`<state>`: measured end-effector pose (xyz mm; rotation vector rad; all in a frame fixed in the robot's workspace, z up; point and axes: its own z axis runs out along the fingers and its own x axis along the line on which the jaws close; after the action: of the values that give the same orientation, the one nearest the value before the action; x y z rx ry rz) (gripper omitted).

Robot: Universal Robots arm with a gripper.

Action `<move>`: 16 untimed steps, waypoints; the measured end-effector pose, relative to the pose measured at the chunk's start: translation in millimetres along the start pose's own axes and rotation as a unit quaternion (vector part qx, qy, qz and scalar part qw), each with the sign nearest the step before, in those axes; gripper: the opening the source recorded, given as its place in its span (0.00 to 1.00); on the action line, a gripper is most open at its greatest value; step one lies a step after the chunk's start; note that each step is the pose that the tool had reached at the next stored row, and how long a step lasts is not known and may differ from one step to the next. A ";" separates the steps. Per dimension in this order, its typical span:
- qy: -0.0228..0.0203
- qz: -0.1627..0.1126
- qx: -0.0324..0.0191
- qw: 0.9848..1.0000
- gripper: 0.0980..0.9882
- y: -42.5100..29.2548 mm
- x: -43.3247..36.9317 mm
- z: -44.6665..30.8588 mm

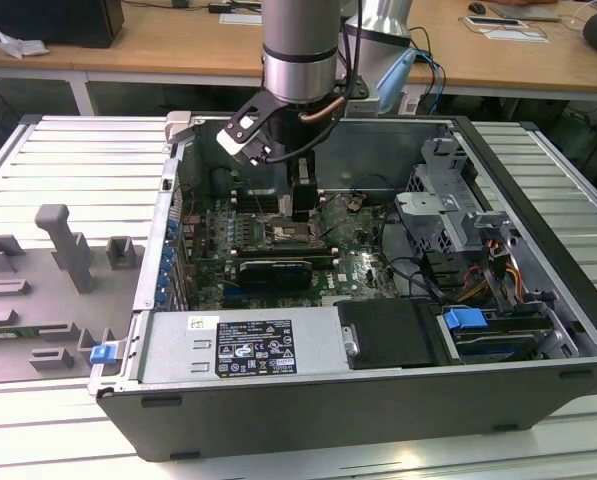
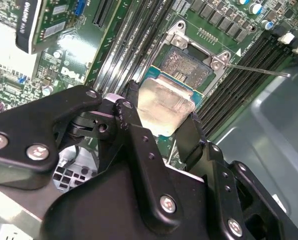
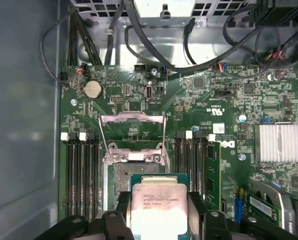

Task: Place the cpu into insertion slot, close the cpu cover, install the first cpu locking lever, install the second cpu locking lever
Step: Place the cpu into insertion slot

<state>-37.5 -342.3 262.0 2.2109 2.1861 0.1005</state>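
My gripper reaches down into the open computer case and is shut on the cpu, one finger on each side edge. The chip's silvery metal face shows in both wrist views. It hangs just above the insertion slot, partly overlapping the socket's near edge, and the dark socket lies bare beyond it. The cpu cover is swung open, standing raised past the socket. A thin locking lever sticks out from the socket's corner.
Long memory slots flank the socket on both sides. A long black card sits in front of it in the exterior view. Cables and a metal drive cage crowd the case. A grey fixture stands outside it.
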 end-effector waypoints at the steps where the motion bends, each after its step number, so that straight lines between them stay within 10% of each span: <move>1: 0.000 -0.001 0.000 1.000 0.49 -0.4 0.5 3.1; 16: 0.001 -0.017 0.000 1.000 0.49 -8.1 16.5 42.6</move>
<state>-42.5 -324.8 219.4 2.1737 2.2237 0.1002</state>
